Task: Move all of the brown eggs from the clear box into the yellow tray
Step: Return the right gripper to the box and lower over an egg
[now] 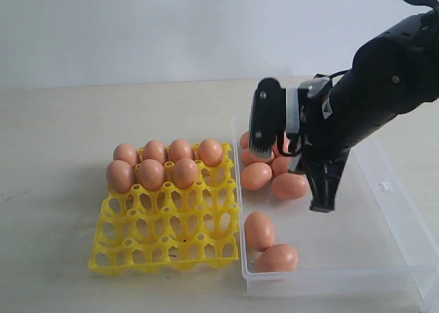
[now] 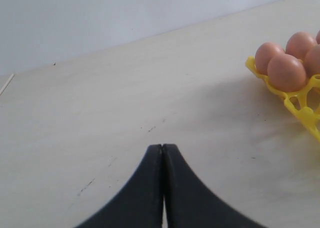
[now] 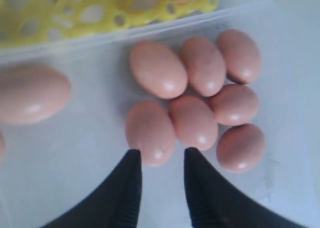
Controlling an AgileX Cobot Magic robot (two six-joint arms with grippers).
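Smooth oval brown eggs (image 3: 157, 70) clustered in glossy clear box (image 3: 75, 158).
Right end effector (image 3: 162, 160) part-open, empty; left end effector (image 2: 162, 148) tips pressed together, empty.

The right arm (image 1: 384, 73) reaches in from two o'clock, the right gripper (image 3: 162, 155) angled down toward six, jaws parted. The left gripper (image 2: 162, 148) shows fingers pressed together.
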